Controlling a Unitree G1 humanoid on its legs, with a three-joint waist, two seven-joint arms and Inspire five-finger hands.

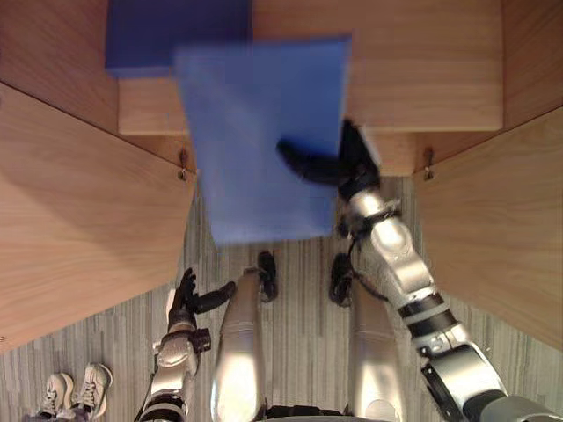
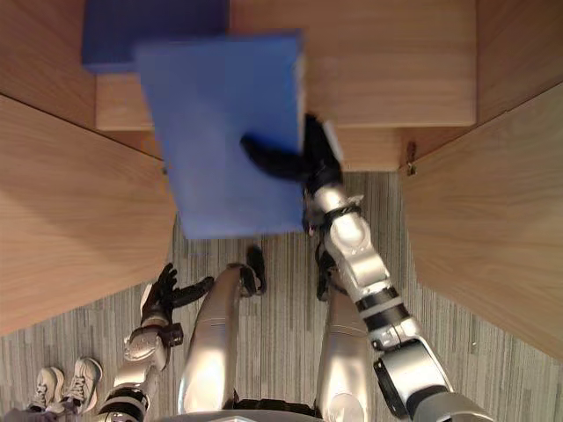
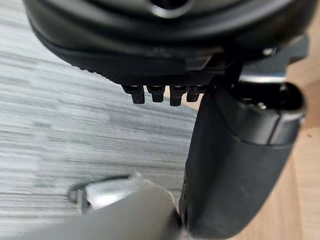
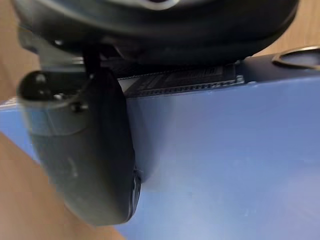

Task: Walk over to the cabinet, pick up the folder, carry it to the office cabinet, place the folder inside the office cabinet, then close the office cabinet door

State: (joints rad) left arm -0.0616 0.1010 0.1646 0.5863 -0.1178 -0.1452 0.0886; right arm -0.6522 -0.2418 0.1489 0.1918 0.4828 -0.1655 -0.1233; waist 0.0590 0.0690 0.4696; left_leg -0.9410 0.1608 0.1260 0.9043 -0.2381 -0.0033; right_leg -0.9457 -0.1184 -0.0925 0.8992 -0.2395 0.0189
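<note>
Blue and flat, the folder [image 1: 259,132] reaches out to the left of the right robot hand [image 1: 330,163] in the left eye view. It is clamped at its right edge alone, with the thumb across the top face. Its long axis runs away from the robot: the far short edge is over the cabinet shelf [image 1: 422,79] and the near one over the floor [image 1: 303,334], behind the hand. A second folder [image 1: 167,31] lies on the shelf, beyond and to the left of the hand. The left door [image 1: 79,211] and right door [image 1: 501,229] stand open. The left robot hand [image 1: 186,299] hangs low with fingers apart, holding nothing.

The right eye view shows the same one-sided hold.

In the left wrist view the fingers [image 3: 155,94] are straight and nothing lies against them.

In the right wrist view the thumb [image 4: 82,150] presses flat on the folder's face.

The hold is at one edge, so I judge the free left side could sag or swivel and slip out. The far left corner might also catch the second folder as it goes in. Let go too soon, it would likely tip off the shelf lip.
</note>
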